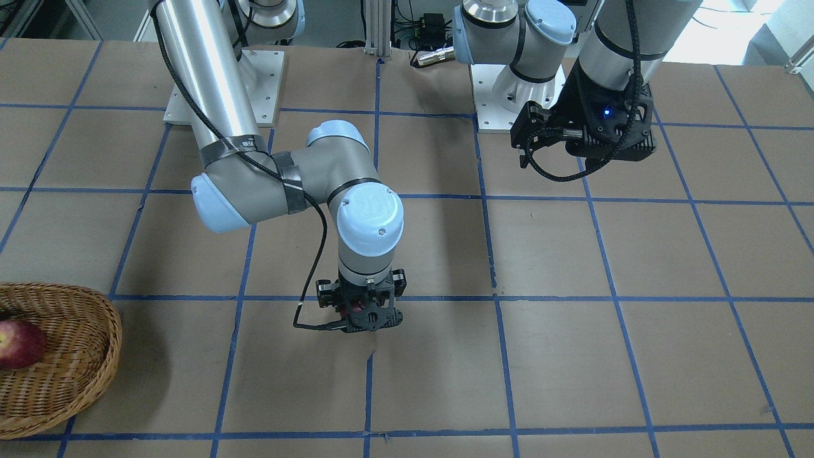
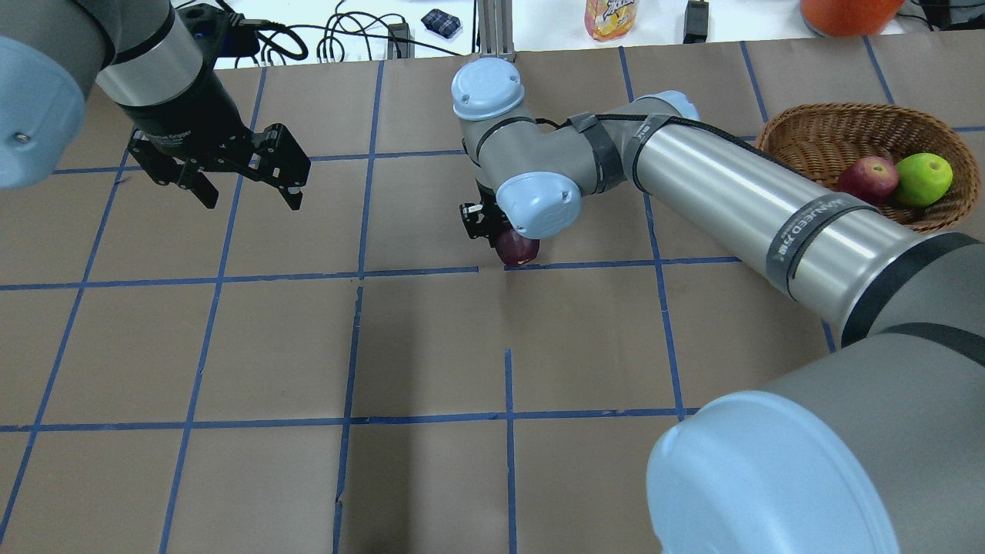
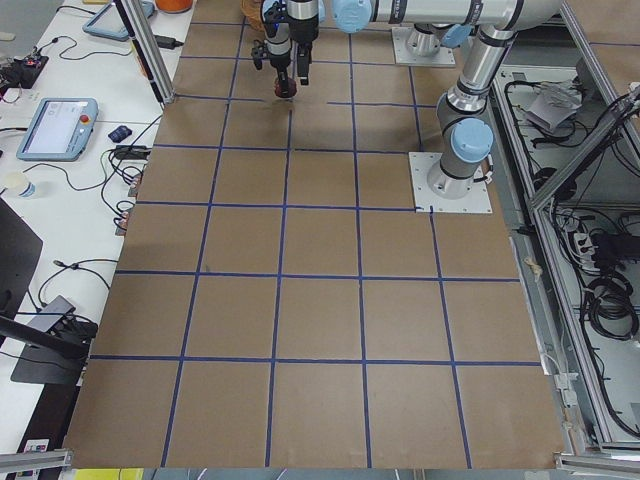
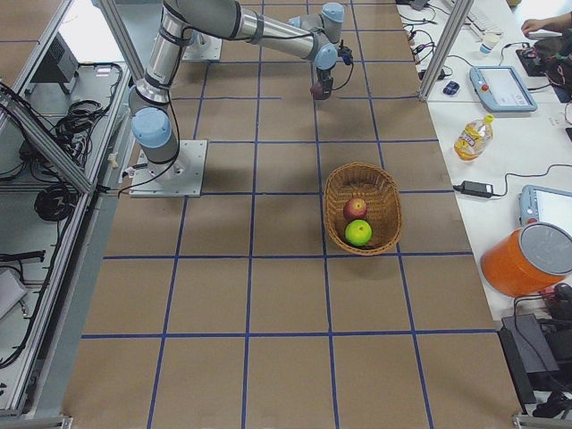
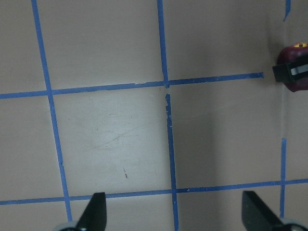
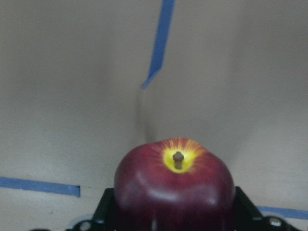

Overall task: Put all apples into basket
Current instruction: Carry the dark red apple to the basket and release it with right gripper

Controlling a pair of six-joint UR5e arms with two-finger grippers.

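My right gripper (image 1: 364, 313) is shut on the dark maroon apple (image 2: 515, 248) near the table's middle, low over the paper; I cannot tell if the apple touches it. In the right wrist view the apple (image 6: 175, 190) sits between the fingers (image 6: 102, 211), stem up. The wicker basket (image 2: 816, 123) stands at my far right and holds the red apple (image 2: 868, 178) and the lime green apple (image 2: 923, 178). The basket (image 1: 82, 362) and red apple (image 1: 19, 343) also show in the front view. My left gripper (image 2: 252, 194) is open and empty, raised over the left side.
The table is covered in brown paper with a blue tape grid. Both arm bases (image 1: 222, 89) stand at the robot's edge. A juice bottle (image 2: 612, 15) and an orange tub (image 2: 846, 11) sit on the side bench beyond the far edge.
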